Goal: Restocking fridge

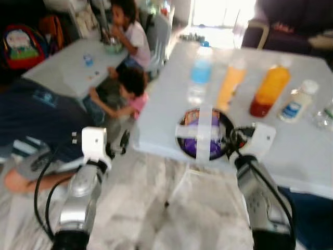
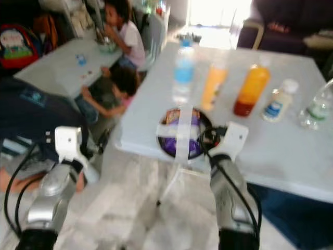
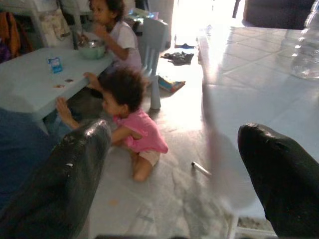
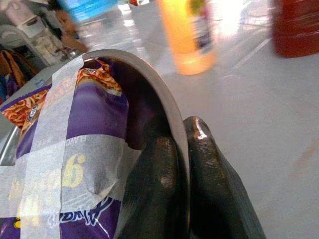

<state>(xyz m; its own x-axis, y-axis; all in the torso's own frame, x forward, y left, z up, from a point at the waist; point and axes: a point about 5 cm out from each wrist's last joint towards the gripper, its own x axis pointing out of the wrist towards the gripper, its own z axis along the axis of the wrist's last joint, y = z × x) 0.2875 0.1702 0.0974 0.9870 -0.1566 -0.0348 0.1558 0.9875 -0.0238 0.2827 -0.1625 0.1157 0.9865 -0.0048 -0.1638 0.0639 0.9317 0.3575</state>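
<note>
Item: one metal bowl (image 1: 226, 136) at the near edge of the desk (image 1: 291, 151), holding one purple snack packet (image 4: 84, 144) strapped in with crossed tape. The right claw (image 4: 180, 149) is clamped on the bowl's rim, one finger inside, one outside. The rim is probably stiff and slick, the load light; a deeper bite on the rim looks safest.

The left claw (image 3: 169, 169) hangs off the desk with its fingers apart, holding nothing.

Beyond the bowl: two water bottles (image 1: 200, 73), two orange drink bottles (image 1: 270, 91), one small white bottle (image 1: 296, 104); likely heavier, smooth-sided.

Farther off: two children (image 1: 127, 88).
</note>
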